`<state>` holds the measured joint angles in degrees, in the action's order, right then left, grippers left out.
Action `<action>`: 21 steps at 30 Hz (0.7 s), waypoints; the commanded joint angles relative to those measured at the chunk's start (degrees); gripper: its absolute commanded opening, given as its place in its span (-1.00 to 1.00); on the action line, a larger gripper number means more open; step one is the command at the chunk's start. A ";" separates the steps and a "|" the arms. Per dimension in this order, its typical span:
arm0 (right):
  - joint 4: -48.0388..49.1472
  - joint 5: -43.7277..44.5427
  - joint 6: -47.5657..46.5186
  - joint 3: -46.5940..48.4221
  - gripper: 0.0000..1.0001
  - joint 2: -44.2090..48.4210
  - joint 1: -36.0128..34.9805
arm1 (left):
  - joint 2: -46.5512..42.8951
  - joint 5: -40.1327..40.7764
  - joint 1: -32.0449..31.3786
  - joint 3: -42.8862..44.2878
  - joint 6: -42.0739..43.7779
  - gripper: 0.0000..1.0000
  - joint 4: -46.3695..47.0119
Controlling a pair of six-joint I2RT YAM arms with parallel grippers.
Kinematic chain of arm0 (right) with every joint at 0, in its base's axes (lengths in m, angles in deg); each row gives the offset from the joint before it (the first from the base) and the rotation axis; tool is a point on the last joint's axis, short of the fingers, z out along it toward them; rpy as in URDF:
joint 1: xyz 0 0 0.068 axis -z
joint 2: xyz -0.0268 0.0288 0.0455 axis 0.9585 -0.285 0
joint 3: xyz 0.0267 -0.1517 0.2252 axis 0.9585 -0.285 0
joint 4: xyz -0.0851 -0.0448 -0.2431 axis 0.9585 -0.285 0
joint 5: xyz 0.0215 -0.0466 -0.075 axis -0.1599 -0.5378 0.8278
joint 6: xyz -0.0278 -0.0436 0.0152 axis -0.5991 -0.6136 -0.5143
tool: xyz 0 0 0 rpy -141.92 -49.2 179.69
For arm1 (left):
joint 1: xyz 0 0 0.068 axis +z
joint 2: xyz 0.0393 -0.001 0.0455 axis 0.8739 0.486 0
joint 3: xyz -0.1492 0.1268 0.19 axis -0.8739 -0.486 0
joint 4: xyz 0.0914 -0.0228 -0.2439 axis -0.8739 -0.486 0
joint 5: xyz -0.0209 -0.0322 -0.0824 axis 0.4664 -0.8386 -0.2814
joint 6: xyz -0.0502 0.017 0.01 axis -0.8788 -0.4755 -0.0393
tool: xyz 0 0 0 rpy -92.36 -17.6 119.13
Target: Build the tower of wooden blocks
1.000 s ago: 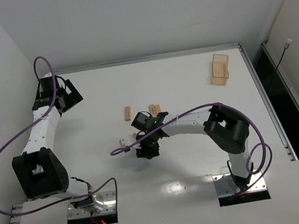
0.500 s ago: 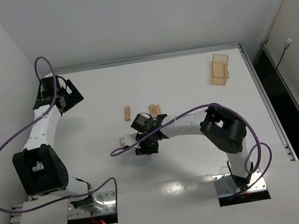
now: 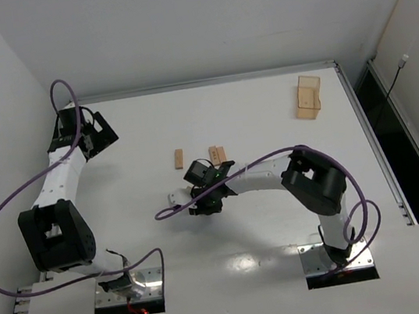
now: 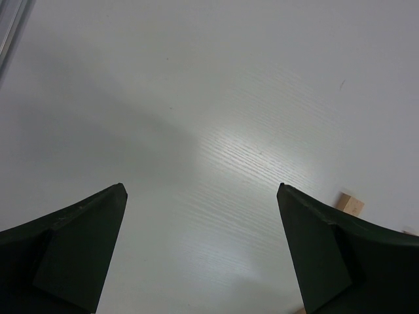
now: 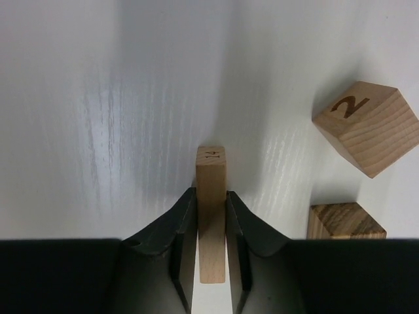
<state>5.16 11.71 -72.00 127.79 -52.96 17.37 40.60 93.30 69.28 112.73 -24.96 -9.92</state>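
Since 1 second ago the right gripper (image 5: pixel 211 196) has shifted slightly left and narrowed. It now clamps a thin wooden bar (image 5: pixel 211 171), with its fingers (image 5: pixel 185 219) pressed against the bar's 2 long sides. The bar stands on its narrow edge, low at the white table (image 5: pixel 98 98), and its far end pokes out past the fingertips. Whether it rests on the surface or hangs just above it cannot be told.

Just right of the grip in the wrist view sits a dark-grained block (image 5: pixel 345 221). Beyond that is a cube marked 2 (image 5: pixel 365 127), turned at an angle. The 2 are apart from each other and from the bar.

Farther out in the top view, a pair of short bars (image 3: pixel 213 154) lies side by side. 1 lone bar (image 3: pixel 179 158) lies to their left, apart from them.

At the far left the left gripper (image 3: pixel 107 134) hovers over bare table with its jaws spread wide and nothing between them. Its wrist view catches a pale block corner (image 4: pixel 349 203) just beyond 1 finger.

An amber box (image 3: pixel 309 97) lies at the far right, well apart from everything else.
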 commanded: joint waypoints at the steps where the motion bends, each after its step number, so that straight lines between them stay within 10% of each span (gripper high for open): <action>1: -1.09 1.11 -0.27 -1.46 -0.67 1.46 0.35 | 0.12 -0.73 0.60 -0.17 -0.85 0.98 1.80; 3: -1.88 1.11 -0.27 -1.46 -1.00 2.16 0.35 | 0.12 -0.73 0.60 -0.70 -0.85 0.98 1.80; 10: -10.56 -13.36 9.46 13.52 -1.00 2.79 7.10 | -1.46 -2.57 0.60 -1.84 -0.86 0.98 2.94; 15: -10.42 -31.54 32.70 27.70 -1.00 -5.54 17.11 | -2.08 -2.57 0.60 -1.84 -0.85 0.98 3.47; 21: 3.20 -32.37 56.03 29.57 -1.00 -8.72 20.65 | -2.08 -3.71 1.13 -1.84 -0.33 0.98 3.47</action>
<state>2.40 -15.00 -32.79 156.53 -58.56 38.68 40.58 90.92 69.54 111.07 -25.31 -8.64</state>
